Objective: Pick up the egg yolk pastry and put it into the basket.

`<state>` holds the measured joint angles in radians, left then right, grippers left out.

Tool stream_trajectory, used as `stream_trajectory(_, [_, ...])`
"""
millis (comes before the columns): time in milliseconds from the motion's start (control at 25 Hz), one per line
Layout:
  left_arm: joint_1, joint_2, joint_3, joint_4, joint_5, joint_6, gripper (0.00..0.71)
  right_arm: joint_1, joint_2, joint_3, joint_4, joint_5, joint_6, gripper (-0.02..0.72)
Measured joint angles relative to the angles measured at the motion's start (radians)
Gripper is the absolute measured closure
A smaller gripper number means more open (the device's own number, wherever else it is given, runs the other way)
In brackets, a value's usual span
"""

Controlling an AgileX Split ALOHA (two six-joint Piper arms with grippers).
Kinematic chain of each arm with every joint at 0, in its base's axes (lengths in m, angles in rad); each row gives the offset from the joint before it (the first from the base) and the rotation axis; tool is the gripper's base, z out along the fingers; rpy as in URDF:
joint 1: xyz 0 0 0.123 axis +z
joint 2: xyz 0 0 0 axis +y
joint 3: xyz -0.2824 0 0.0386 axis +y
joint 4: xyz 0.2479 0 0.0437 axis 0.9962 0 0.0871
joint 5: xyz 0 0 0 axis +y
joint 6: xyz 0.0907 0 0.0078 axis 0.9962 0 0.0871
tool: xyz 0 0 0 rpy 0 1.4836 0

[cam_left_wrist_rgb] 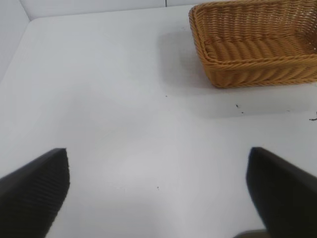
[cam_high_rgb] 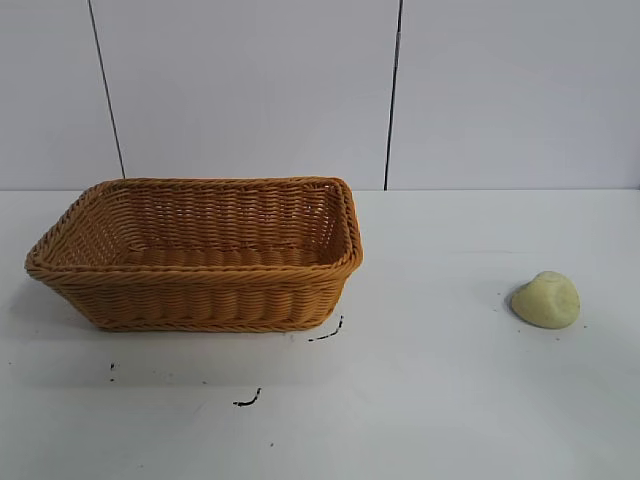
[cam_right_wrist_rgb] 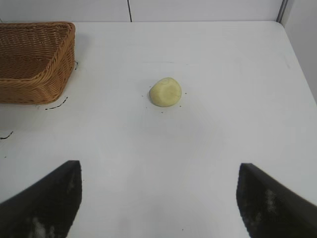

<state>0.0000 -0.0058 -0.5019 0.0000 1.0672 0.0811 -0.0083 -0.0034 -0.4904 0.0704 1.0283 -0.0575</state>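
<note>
The egg yolk pastry (cam_high_rgb: 546, 299), a small pale yellow dome, lies on the white table at the right; it also shows in the right wrist view (cam_right_wrist_rgb: 165, 92). The basket (cam_high_rgb: 200, 295), orange-brown wicker with a braided rim, stands empty at the left; it also shows in the left wrist view (cam_left_wrist_rgb: 257, 74) and the right wrist view (cam_right_wrist_rgb: 34, 79). Neither arm shows in the exterior view. My right gripper (cam_right_wrist_rgb: 159, 171) is open and empty above the table, short of the pastry. My left gripper (cam_left_wrist_rgb: 157, 158) is open and empty over bare table, away from the basket.
Small black marks (cam_high_rgb: 327, 333) lie on the table just in front of the basket, with another (cam_high_rgb: 247, 400) nearer the front. A white panelled wall (cam_high_rgb: 250, 90) closes the back. Bare table lies between basket and pastry.
</note>
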Motion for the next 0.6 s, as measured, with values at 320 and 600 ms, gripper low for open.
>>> stream_trajectory(320, [0.000, 0.000, 0.000, 0.000, 0.000, 0.000, 0.014, 0.000, 0.000, 0.000, 0.000, 0.000, 0.000, 0.090])
stream_trajectory(600, [0.000, 0.000, 0.000, 0.000, 0.000, 0.000, 0.014, 0.000, 0.074, -0.038, 0.000, 0.004, 0.000, 0.090])
